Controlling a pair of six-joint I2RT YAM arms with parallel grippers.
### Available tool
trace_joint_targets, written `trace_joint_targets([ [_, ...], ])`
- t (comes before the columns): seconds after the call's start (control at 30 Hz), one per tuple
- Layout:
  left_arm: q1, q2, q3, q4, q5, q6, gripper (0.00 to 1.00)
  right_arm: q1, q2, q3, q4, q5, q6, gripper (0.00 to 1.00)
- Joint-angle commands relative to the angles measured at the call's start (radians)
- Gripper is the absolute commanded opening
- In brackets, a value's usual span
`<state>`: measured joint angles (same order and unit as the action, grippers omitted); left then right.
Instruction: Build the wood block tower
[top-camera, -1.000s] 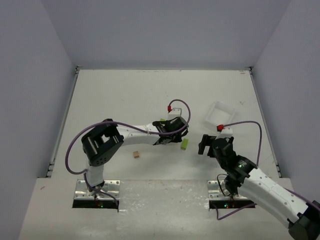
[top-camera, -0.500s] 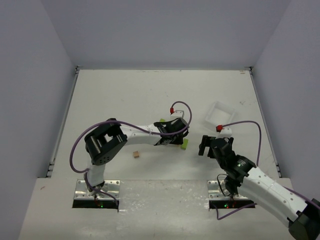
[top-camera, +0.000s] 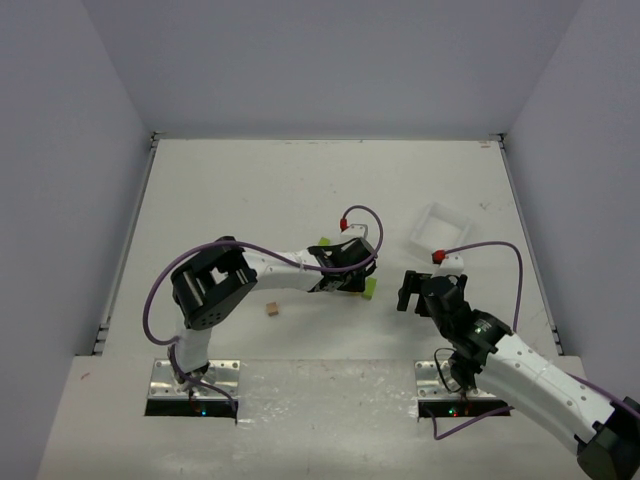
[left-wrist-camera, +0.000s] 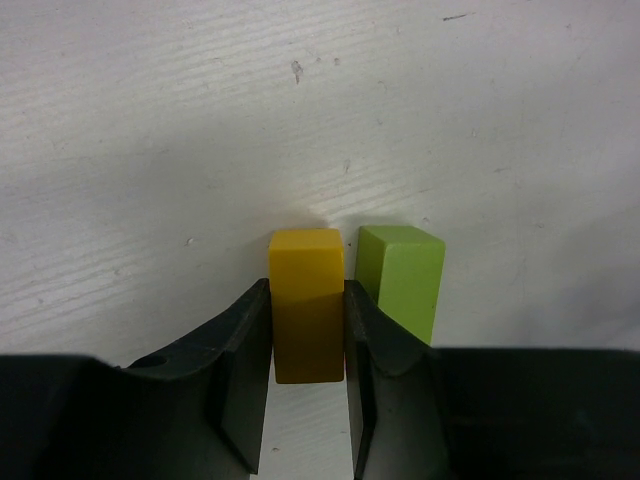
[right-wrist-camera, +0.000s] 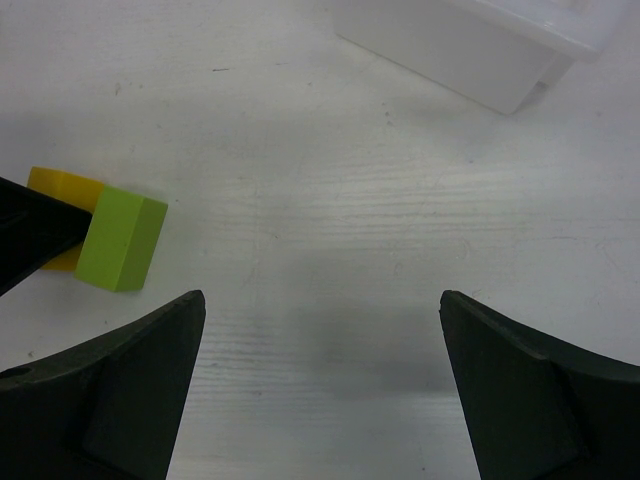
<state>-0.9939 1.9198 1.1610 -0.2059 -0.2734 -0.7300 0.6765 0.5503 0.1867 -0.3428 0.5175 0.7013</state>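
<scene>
My left gripper (left-wrist-camera: 307, 290) is shut on a yellow block (left-wrist-camera: 307, 300), which sits low on the table between both fingers. A lime green block (left-wrist-camera: 400, 280) lies right beside it, just outside the right finger. In the top view the left gripper (top-camera: 355, 280) is at mid table with the green block (top-camera: 370, 288) at its right side. A tan block (top-camera: 271, 309) lies apart to the left. My right gripper (right-wrist-camera: 320, 295) is open and empty, right of the green block (right-wrist-camera: 120, 240) and the yellow block (right-wrist-camera: 58, 185). No red-orange block or stack shows.
A white square tray (top-camera: 440, 228) stands at the back right, and its wall shows in the right wrist view (right-wrist-camera: 470, 50). A bit of lime green (top-camera: 322, 241) shows behind the left arm. The right gripper (top-camera: 410, 290) hovers near the front right.
My left gripper has moved a little forward and right with the yellow block, up against the green block. The right arm has not moved.
</scene>
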Motion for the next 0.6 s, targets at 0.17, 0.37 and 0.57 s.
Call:
trace_joint_targets([
  [0.17, -0.002, 0.007, 0.001, 0.027, -0.001, 0.009, 0.33, 0.0, 0.006, 0.02, 0.014, 0.029, 0.015, 0.99],
  [0.37, -0.002, 0.005, 0.0, 0.023, 0.003, 0.004, 0.36, -0.002, 0.006, 0.02, 0.013, 0.03, 0.015, 0.99],
  [0.57, -0.002, -0.036, 0.016, 0.007, -0.01, 0.021, 0.37, -0.002, -0.001, 0.024, 0.014, 0.018, 0.011, 0.99],
])
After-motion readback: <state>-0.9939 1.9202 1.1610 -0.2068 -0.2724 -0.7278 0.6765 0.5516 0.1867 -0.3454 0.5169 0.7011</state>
